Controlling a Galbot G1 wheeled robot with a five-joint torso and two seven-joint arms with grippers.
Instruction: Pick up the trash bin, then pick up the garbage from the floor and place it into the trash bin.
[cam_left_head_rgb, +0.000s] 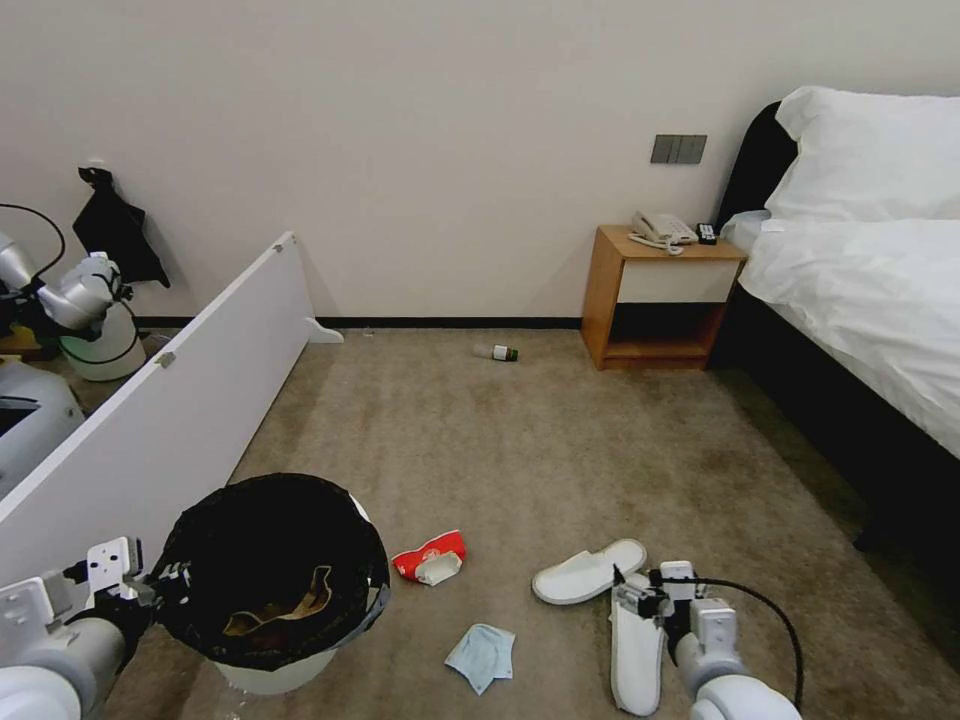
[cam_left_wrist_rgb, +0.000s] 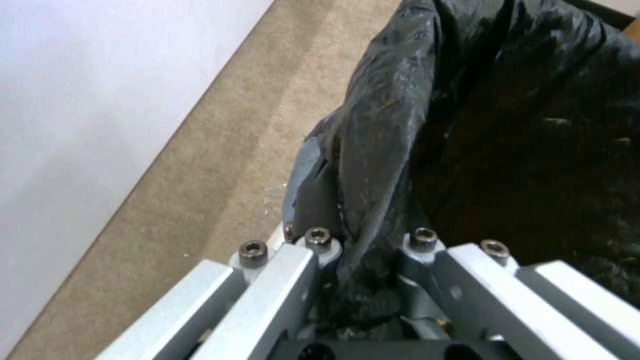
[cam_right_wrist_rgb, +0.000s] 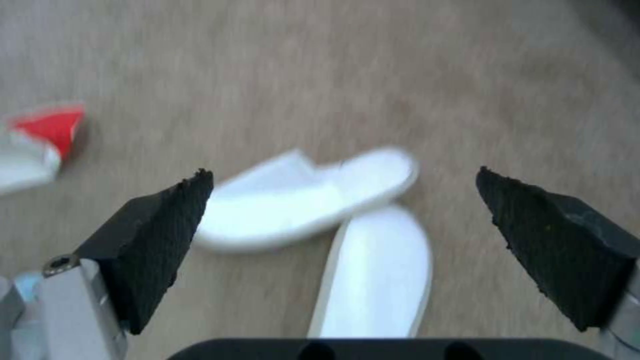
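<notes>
The left gripper (cam_left_head_rgb: 170, 580) was clamped on the near-left rim of the trash bin (cam_left_head_rgb: 290, 672), while the right gripper (cam_right_wrist_rgb: 343, 200) hung spread wide above two white slippers (cam_left_head_rgb: 588, 572) on the carpet (cam_left_head_rgb: 560, 440).

Silver-grey rounded arm casings; white bracket blocks at wrists. Black cable (cam_left_head_rgb: 755, 600) looped off right wrist. Wedge-shaped black textured fingers (cam_right_wrist_rgb: 157, 240). Dark hex-socket screws (cam_left_wrist_rgb: 319, 236) on grey linkage bars.

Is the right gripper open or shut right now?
Open. The right gripper has its two black pads spread wide apart, nothing between them, above the two white slippers on the carpet.
</notes>
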